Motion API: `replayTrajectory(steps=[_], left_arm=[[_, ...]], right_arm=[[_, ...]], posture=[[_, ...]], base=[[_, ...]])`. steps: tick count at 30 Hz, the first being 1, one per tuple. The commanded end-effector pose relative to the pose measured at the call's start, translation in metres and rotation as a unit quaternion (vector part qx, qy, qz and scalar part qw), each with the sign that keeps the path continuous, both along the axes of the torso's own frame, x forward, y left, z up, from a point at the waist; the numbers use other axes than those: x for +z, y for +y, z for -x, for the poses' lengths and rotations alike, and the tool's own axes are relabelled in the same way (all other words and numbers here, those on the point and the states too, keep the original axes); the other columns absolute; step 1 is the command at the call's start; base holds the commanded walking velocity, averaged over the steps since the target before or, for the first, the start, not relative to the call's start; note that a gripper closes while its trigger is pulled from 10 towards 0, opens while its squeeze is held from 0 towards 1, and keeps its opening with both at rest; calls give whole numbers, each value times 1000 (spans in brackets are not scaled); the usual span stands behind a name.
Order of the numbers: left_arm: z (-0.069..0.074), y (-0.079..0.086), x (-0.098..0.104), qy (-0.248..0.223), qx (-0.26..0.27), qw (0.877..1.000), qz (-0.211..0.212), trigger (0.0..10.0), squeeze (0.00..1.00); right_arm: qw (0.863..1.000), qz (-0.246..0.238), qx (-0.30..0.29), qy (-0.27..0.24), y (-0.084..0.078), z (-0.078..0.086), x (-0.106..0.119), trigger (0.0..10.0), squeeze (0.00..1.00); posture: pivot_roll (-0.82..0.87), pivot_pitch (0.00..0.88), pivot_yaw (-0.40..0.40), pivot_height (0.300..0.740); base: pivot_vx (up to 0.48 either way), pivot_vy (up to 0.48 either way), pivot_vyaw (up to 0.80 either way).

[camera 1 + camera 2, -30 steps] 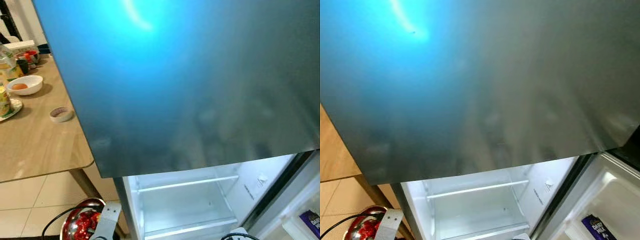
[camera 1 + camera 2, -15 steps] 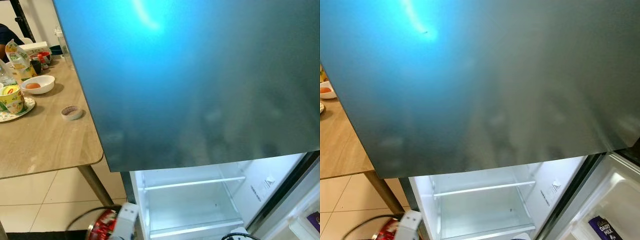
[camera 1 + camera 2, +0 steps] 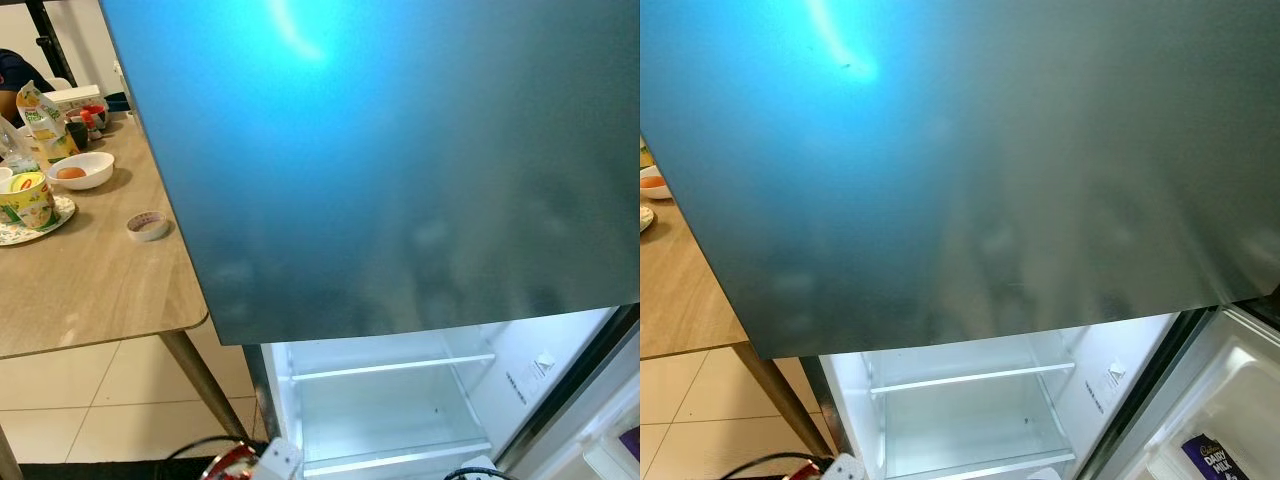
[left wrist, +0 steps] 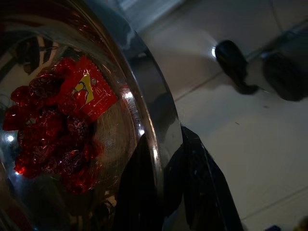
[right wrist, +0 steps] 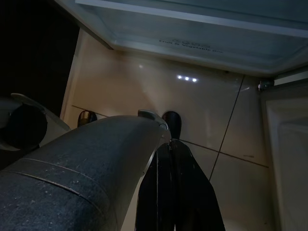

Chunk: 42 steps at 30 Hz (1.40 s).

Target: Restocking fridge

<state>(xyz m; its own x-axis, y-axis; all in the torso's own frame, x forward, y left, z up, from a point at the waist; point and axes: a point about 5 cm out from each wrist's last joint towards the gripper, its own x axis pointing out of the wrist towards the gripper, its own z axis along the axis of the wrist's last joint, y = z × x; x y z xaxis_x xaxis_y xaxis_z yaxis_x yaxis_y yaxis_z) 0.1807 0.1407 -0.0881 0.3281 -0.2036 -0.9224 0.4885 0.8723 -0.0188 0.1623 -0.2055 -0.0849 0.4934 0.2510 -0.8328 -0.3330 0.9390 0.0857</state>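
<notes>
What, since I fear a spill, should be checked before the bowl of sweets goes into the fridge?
1. Lower fridge compartment open: ok.
2. Glass shelf bare, room for the bowl: ok.
3. Left gripper shut on the steel bowl at its rim: ok.
4. Red wrapped sweets lie inside the bowl, below the rim: ok.
5. Bowl held level: cannot tell.
6. Right gripper free to help: cannot tell; a grey cylinder lies right beside it.
</notes>
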Motion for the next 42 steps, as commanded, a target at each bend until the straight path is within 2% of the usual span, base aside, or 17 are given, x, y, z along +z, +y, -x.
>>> replayTrajectory(steps=[1,5,13,15,18,19,22,26,31,33,34,37,40,42], left_arm=[[-2,-2,1,-10,-37,999,-11,10000,0],[-8,-8,4,-28,-79,996,-13,10000,0],[-18,-17,11,-51,-111,992,-13,10000,0],[-30,-29,19,-84,-148,985,-12,10000,0],[-33,-33,22,-96,-164,982,-11,10000,0],[-38,-46,28,-113,-203,973,4,10000,0],[-38,-50,30,-118,-216,969,9,10000,0],[-40,-67,37,-141,-284,948,19,10000,0],[-40,-72,40,-156,-313,937,22,10000,0],[-40,-76,43,-168,-335,927,27,10000,0],[-40,-76,43,-168,-335,927,27,10000,0],[-42,-79,47,-188,-362,913,15,10000,0],[-44,-79,49,-198,-370,908,8,10000,0],[-51,-84,57,-243,-397,885,-3,10000,0]], right_arm=[[1000,-2,-3,-3,0,0,0,10000,0],[1000,-3,-2,-2,1,1,0,10000,0],[1000,-3,-2,-3,2,1,0,10000,0],[1000,-3,-1,-4,2,0,0,10000,0],[1000,-3,-1,-4,2,0,0,10000,0],[1000,-2,-1,-5,2,0,0,10000,0],[1000,-2,0,-5,2,0,0,10000,0],[1000,-2,-1,-6,2,0,0,10000,0],[1000,-2,-1,-6,2,0,0,10000,0],[1000,-1,0,-6,2,0,0,10000,0],[1000,-1,0,-6,2,0,0,10000,0],[1000,1,0,-7,1,-1,0,10000,0],[1000,2,-1,-8,1,-1,1,10000,0],[1000,9,-4,-11,-1,-3,1,10000,0]], posture=[[-68,16,31,740],[-65,18,34,740],[-65,18,34,740],[-67,18,33,740],[-67,18,33,740],[-67,16,32,740],[-67,16,32,740],[-69,15,33,740],[-68,15,33,740],[-68,15,33,740],[-68,15,33,740],[-69,10,31,740],[-69,10,31,740],[-69,6,28,740]], base=[[0,0,0],[0,0,0],[0,0,0],[0,0,0],[0,0,0],[0,0,0],[0,0,0],[0,0,0],[0,0,0],[0,0,0],[0,0,0],[0,0,0],[0,0,0],[0,0,0]])
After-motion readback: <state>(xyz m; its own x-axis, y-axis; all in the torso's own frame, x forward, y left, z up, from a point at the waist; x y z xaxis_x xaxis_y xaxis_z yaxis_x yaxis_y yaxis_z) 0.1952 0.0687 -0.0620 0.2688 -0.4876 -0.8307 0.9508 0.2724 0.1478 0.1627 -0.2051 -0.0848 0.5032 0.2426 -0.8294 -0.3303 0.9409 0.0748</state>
